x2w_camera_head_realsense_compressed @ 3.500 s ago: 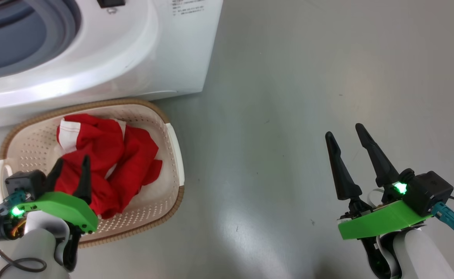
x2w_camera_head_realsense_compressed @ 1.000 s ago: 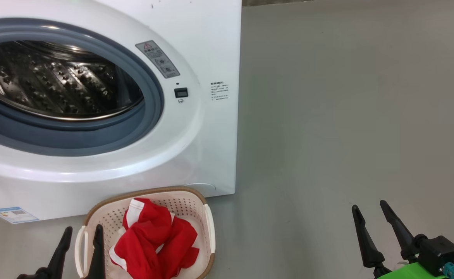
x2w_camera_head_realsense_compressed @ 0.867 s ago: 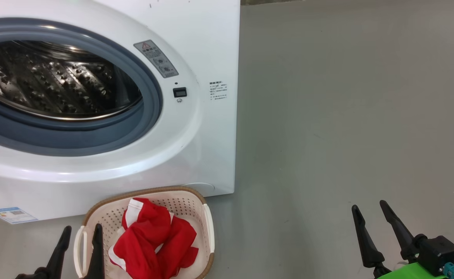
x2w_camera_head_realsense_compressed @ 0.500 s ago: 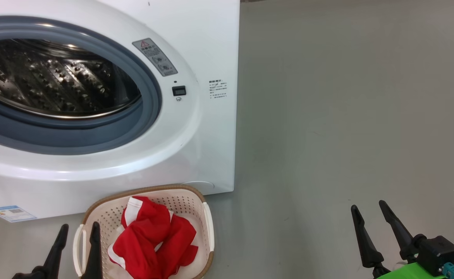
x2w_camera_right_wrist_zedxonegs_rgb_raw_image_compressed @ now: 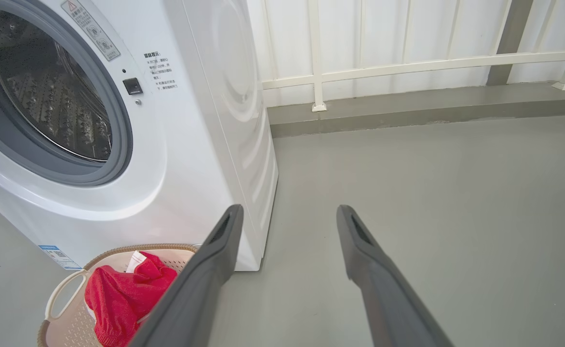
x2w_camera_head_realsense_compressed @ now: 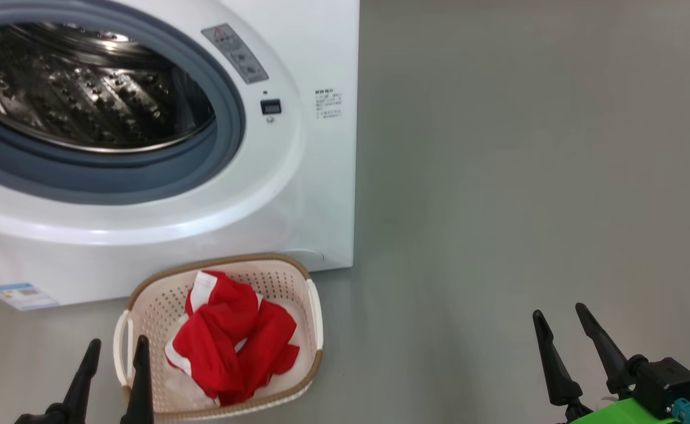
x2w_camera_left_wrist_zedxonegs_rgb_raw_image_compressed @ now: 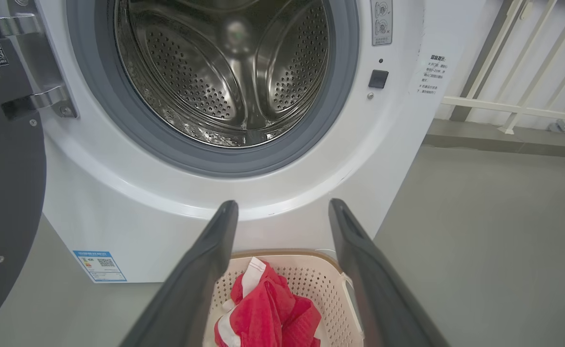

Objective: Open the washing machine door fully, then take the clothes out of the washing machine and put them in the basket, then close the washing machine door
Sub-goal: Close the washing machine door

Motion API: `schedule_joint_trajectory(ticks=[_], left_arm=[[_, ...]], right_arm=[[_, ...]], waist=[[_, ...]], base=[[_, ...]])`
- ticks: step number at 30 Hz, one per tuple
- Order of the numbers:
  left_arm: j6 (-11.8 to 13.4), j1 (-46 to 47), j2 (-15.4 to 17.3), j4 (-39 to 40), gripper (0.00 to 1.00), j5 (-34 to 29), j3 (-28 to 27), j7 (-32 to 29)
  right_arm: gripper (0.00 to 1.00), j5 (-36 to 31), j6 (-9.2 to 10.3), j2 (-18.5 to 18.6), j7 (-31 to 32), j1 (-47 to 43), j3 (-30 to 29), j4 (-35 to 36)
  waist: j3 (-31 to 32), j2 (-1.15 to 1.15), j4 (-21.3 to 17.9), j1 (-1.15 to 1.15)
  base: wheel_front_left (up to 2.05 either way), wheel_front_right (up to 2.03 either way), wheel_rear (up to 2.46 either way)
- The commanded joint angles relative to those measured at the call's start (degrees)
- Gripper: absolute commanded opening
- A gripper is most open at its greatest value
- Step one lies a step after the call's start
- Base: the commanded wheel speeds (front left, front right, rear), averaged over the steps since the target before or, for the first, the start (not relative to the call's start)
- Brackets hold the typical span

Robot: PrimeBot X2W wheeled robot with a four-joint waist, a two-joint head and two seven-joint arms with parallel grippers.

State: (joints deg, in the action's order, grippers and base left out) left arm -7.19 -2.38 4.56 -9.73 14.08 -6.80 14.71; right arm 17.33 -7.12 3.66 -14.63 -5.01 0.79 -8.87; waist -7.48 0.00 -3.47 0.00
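Head view | washing machine (x2w_camera_head_realsense_compressed: 315, 188): 1 | basket (x2w_camera_head_realsense_compressed: 221, 261): 1 | clothes (x2w_camera_head_realsense_compressed: 227, 344): 1 red heap

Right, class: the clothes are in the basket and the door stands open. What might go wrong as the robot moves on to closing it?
1. The washing machine door hangs far off to the side of the left gripper, so a push on its glossy rim could slip or miss.
2. The basket stands close in front of the washing machine; a sweeping arm might knock it and spill the clothes.
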Motion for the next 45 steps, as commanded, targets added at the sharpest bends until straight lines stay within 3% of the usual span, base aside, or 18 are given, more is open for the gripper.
schedule_joint_trajectory(ticks=[1, 24, 32, 45], left_arm=[[-0.3, 1.8, 0.6, 1.7, 1.00, -0.4, -2.0, 0.3], [-0.3, 2.9, 0.6, 1.7, 1.00, 1.0, -1.1, 0.3], [-0.3, 2.2, -0.8, 0.9, 1.00, 1.7, -1.5, 0.3], [-0.3, 0.1, -1.7, -2.0, 1.00, 5.5, -0.4, 0.3]], right_arm=[[1.00, 0.0, -0.36, 0.6, -0.4, 1.3, 1.1, 1.6], [1.00, -0.2, -0.36, 0.5, -0.4, 1.7, 1.2, 1.4], [1.00, 0.0, -0.36, 1.9, -0.4, 1.9, 3.0, 0.3], [1.00, 1.1, -0.36, 4.8, -0.4, 2.3, 7.1, -2.0]], waist=[[-0.1, 0.00, 0.0, 0.00], [-0.9, 0.00, 2.0, 0.00], [0.3, 0.00, 8.2, 0.00], [2.8, 0.00, 23.2, 0.00]], base=[[-1.35, 1.35, 0.00], [-0.34, 0.34, 0.00], [0.00, 0.00, 0.00], [0.00, 0.00, 0.00]])
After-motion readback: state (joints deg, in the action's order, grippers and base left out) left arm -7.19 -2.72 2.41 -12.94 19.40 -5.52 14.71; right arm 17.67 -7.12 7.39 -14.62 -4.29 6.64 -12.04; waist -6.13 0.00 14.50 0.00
